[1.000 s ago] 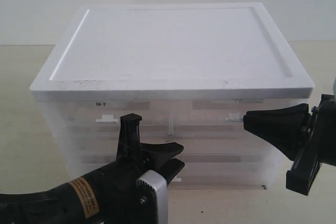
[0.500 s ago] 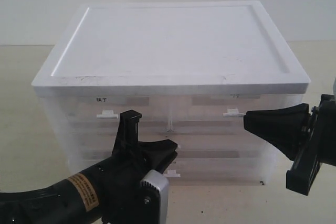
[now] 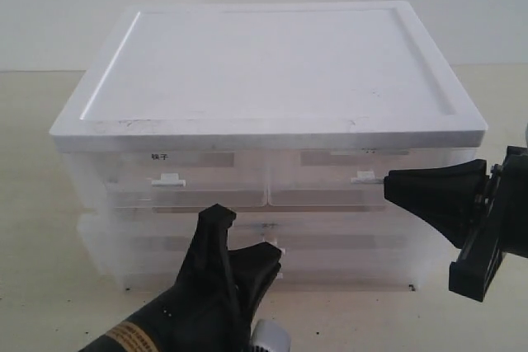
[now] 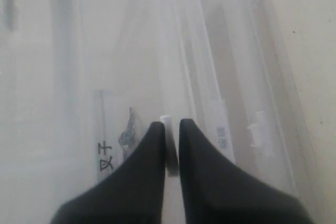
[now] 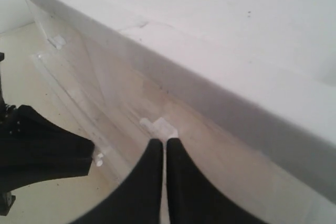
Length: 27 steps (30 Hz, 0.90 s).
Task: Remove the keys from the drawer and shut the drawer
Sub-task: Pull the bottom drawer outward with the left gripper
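The left claw (image 4: pixel 168 129) is pinching shut on the small white handle (image 4: pixel 166 121) of the drawer (image 3: pixel 148 232) directly ahead of it, light, flexing, slippery plastic that is wanting a straight, gentle pull by that tab, while the keys are not showing clearly through its cloudy front.

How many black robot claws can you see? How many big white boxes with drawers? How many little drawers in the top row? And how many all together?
Black grippers: 2 (left gripper, right gripper)
White drawer box: 1
Small top-row drawers: 2 (left top drawer, right top drawer)
Total: 5
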### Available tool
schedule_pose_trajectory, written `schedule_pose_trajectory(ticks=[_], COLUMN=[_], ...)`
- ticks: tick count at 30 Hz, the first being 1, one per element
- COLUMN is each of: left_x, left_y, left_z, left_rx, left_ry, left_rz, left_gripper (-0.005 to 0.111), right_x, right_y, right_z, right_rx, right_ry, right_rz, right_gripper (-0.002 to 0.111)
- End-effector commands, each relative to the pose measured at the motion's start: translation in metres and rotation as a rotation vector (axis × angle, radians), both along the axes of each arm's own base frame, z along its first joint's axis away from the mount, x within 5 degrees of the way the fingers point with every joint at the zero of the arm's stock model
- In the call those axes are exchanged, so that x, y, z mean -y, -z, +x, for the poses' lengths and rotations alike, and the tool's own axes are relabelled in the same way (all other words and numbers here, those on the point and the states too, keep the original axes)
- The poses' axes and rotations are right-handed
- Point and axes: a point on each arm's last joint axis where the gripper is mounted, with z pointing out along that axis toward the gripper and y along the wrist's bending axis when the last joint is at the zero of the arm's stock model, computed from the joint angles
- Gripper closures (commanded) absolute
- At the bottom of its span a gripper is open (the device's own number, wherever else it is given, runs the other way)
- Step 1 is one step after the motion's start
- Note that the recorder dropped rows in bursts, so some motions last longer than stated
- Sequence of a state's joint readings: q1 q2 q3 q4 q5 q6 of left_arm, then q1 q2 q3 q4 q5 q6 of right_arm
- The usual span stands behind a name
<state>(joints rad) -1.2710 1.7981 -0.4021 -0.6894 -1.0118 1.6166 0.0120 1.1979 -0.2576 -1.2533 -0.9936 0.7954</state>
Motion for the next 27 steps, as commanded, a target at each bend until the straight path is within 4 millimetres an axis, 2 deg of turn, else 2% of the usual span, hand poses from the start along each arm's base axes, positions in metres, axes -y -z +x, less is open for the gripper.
schedule_pose_trajectory(ticks=[1, 17, 27], left_x=[-0.001, 0.007, 0.005], left_y=[0.014, 0.014, 0.016], left_z=[-0.02, -0.065, -0.084], left_rx=[-0.088, -0.082, -0.108], left_ry=[0.001, 0.075, 0.067], left_rz=[0.087, 0.103, 0.103], left_gripper=[0.102, 0.102, 0.102], right_x=[0.0, 0.0, 0.0], right_y=[-0.001, -0.001, -0.001], right_z=[0.0, 0.0, 0.0], right_rx=[0.007, 0.003, 0.003], right_ry=[0.0, 0.004, 0.004], right_rz=[0.01, 0.007, 0.007], right_gripper=[0.108, 0.108, 0.108])
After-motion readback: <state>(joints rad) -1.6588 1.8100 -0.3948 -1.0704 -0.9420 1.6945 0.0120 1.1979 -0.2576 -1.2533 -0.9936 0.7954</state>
